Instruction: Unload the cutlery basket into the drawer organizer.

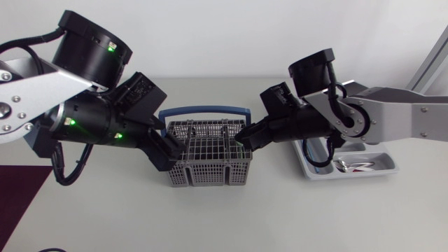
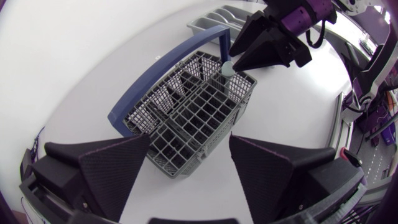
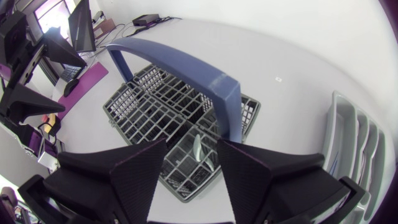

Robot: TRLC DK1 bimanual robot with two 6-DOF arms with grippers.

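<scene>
Cutlery basket (image 1: pixel 210 150), grey with a blue handle (image 1: pixel 203 110), stands in the middle of the table (image 1: pixel 280 217); the left gripper (image 1: pixel 170 145) is at its left edge with the fingers spread wide and nothing between them but the near corner of the basket; the right gripper (image 1: pixel 241 137) is at the right edge, fingers a little apart, and a pale piece of cutlery (image 3: pixel 198 149) stands between them in a corner compartment, with a gap at each side; the drawer organizer (image 1: pixel 392 166) lies beside the basket, under the right arm, with a shiny piece (image 1: pixel 344 166) in it.
</scene>
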